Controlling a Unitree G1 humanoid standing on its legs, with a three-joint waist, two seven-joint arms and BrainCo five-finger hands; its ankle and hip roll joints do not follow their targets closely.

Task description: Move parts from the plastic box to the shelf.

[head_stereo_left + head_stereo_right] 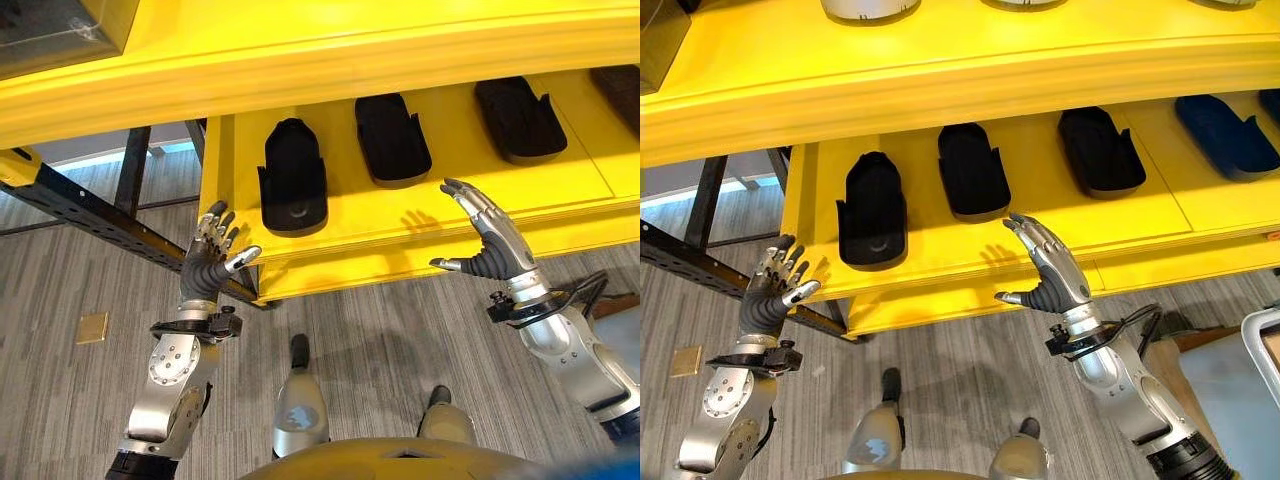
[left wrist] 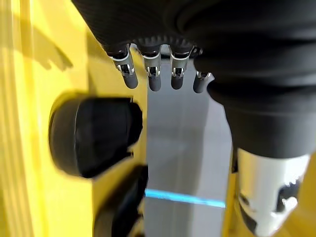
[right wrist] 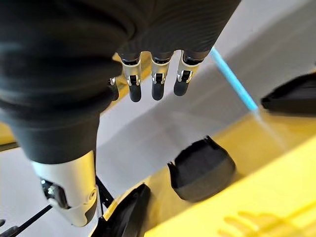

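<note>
Three black moulded parts (image 1: 292,180) (image 1: 392,138) (image 1: 518,118) lie in a row on the yellow shelf (image 1: 420,230). A darker blue one (image 1: 1225,135) lies further right. My left hand (image 1: 208,262) is raised by the shelf's left front corner, open and empty; its fingers (image 2: 153,74) point past the leftmost part (image 2: 94,136). My right hand (image 1: 490,245) hovers in front of the shelf's front edge, below the gap between the second and third parts. Its fingers (image 3: 155,81) are straight, the thumb is spread, and it holds nothing. A black part (image 3: 202,170) lies beyond those fingers.
An upper yellow shelf (image 1: 300,70) overhangs the row, with pale items (image 1: 870,8) on top of it. A dark perforated metal beam (image 1: 90,215) runs diagonally at the left. A small tan square (image 1: 92,328) lies on the grey floor. A pale box rim (image 1: 1255,350) shows at the lower right.
</note>
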